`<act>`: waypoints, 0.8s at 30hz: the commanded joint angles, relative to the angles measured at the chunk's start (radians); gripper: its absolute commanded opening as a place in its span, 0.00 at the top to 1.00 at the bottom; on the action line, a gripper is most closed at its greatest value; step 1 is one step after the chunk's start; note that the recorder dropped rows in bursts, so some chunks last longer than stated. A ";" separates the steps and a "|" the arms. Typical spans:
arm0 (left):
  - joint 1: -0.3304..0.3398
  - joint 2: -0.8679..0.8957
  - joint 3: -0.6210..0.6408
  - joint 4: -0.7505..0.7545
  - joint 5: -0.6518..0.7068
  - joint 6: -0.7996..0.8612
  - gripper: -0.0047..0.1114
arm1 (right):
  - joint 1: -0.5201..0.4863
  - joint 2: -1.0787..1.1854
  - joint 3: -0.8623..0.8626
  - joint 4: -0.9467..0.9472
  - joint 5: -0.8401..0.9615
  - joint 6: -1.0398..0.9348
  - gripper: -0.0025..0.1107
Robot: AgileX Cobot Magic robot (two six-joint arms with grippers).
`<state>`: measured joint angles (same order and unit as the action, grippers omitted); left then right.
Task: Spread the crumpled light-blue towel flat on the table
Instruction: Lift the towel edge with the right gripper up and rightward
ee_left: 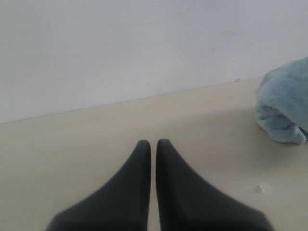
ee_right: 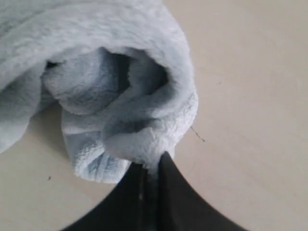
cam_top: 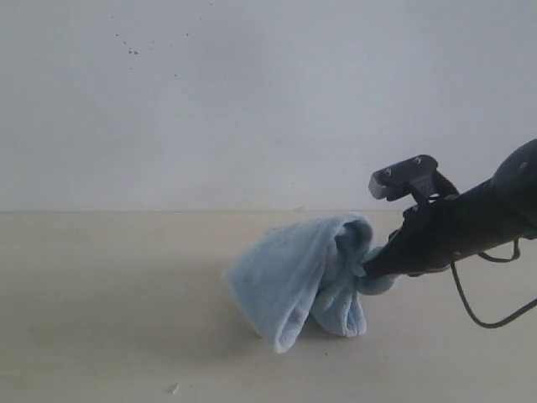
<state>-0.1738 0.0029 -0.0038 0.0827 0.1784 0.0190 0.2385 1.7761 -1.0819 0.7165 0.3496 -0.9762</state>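
The light-blue towel [cam_top: 302, 281] sits bunched in a rolled heap on the table [cam_top: 109, 311], right of centre in the exterior view. My right gripper [cam_top: 367, 270] comes in from the right and is shut on a fold at the towel's right edge. In the right wrist view the fluffy towel [ee_right: 120, 86] fills the upper left of the frame, and the right gripper [ee_right: 153, 166] pinches a tuft of it between its black fingers. The left gripper [ee_left: 153, 143] is shut and empty, well up over bare table, with the towel [ee_left: 284, 106] well off to one side of it.
A white wall [cam_top: 252, 101] stands behind the table's far edge. A small pale speck [cam_top: 173, 389] lies on the table near the front. The right arm's black cable [cam_top: 478, 315] loops down over the table at the right.
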 commanded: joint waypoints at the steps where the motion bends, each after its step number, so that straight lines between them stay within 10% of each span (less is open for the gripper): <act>1: 0.003 -0.003 0.004 -0.008 0.002 0.001 0.92 | 0.000 -0.119 -0.005 -0.070 0.094 0.111 0.98; 24: 0.003 -0.003 0.004 -0.008 0.002 0.001 0.92 | 0.000 -0.767 -0.005 -0.349 0.360 0.484 0.98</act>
<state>-0.1738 0.0029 -0.0038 0.0827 0.1784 0.0190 0.2385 1.0542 -1.0827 0.3736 0.7032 -0.5092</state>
